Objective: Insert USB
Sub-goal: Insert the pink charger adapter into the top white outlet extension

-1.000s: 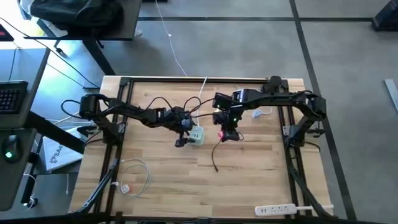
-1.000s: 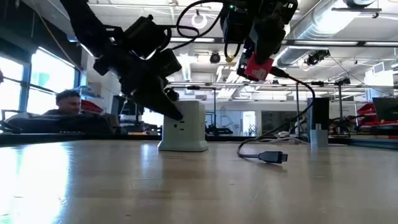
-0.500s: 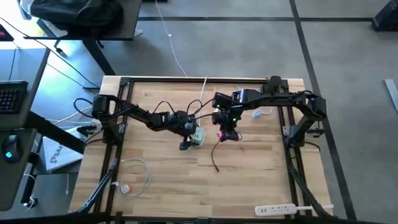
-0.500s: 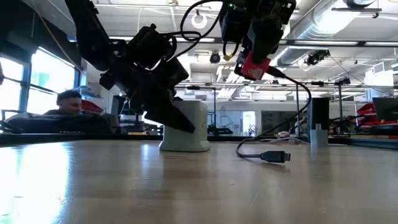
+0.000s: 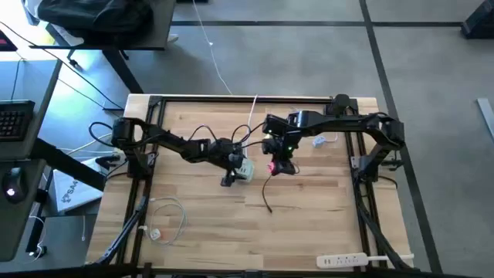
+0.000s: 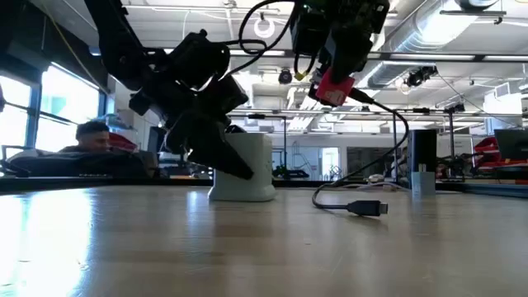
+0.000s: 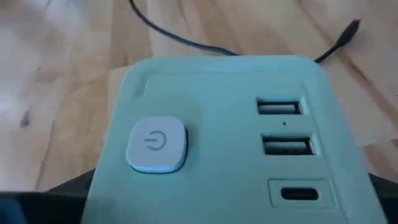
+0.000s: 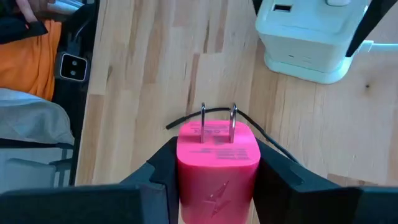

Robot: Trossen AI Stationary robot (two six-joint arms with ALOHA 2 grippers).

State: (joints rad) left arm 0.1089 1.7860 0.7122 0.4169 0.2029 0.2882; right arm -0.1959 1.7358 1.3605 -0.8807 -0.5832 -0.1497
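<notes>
Item one: we record a small bright red-pink plug (image 8: 217,163) with two metal prongs, on a thin black cable (image 6: 388,157), gripped between the closed fingers of the right end effector (image 8: 217,177). We see it held in the air above the light wooden counter (image 5: 309,216), just beside the charger and apart from it.

Item two: we log a white rounded charger cube (image 6: 247,167) standing on the counter near its middle. Its face shows a round power button (image 7: 157,144), two rectangular ports (image 7: 279,107) and one slim oval port (image 7: 301,193).

Item three: the left end effector (image 6: 219,153) sits against the cube, fingers on either side; we cannot tell how tightly they close.

Item four: the black cable's free end, a small dark connector (image 6: 363,209), lies on the counter.

Item five: a white power strip (image 5: 343,260) lies at the counter's near edge, and a coiled white cable (image 5: 166,220) well apart at the left.
</notes>
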